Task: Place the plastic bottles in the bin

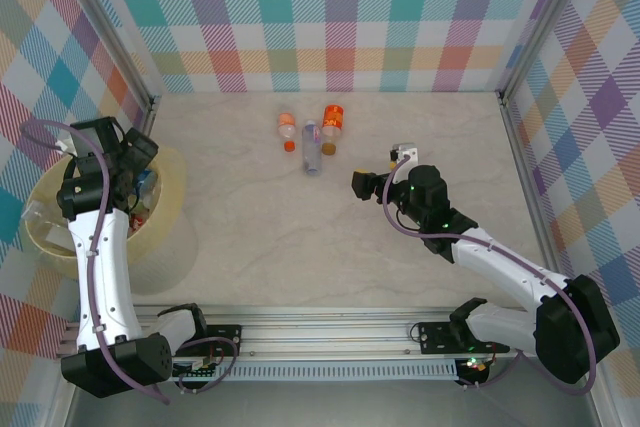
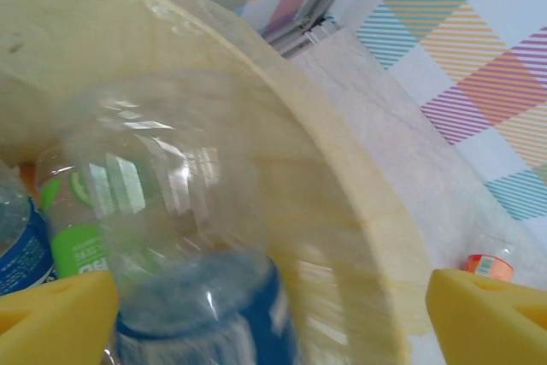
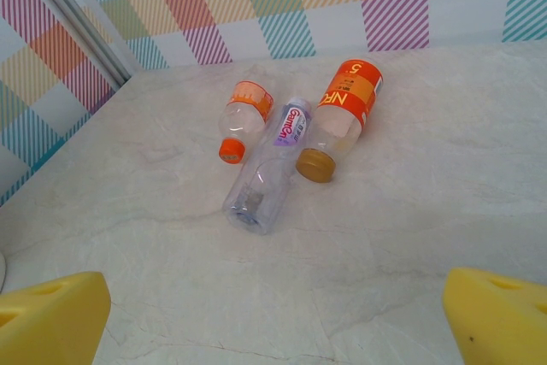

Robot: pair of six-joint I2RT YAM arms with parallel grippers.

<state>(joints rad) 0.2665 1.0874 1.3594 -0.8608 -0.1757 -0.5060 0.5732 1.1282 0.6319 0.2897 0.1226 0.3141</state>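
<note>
Bin (image 1: 172, 187) at the left edge of the overhead frame: round, pale yellow, far wider than any bottle. Holds several plastic bottles. In the left wrist view, green-labelled bottle (image 2: 77, 245) at lower left and blue-labelled bottle (image 2: 19, 250) hard against the left border, both clear, both inside the curved bin wall. In front of them, blurred clear bottle (image 2: 197, 279) with a blue band, also within the rim.

Left gripper (image 2: 273, 318) directly over the bin, yellow pads (image 2: 55, 318) in the two bottom corners of its view, spread wide. Blurred clear bottle between them, close to the left pad; contact impossible to tell.

Right gripper (image 3: 273, 318) right of centre in the overhead frame, fingers likewise far apart, nothing between.

Ahead of it, at upper centre of the table (image 1: 300, 257), three bottles lying side by side: small orange-capped bottle (image 3: 244, 117), clear purple-labelled bottle (image 3: 272, 173) in the middle, larger orange-labelled bottle (image 3: 346, 108) with a tan cap just beside it.

Table pale beige, faintly marbled. Walls (image 1: 330, 17) on three sides in pastel checks. Metal rail (image 1: 330, 332) along the bottom of the overhead frame, carrying both arm bases.
</note>
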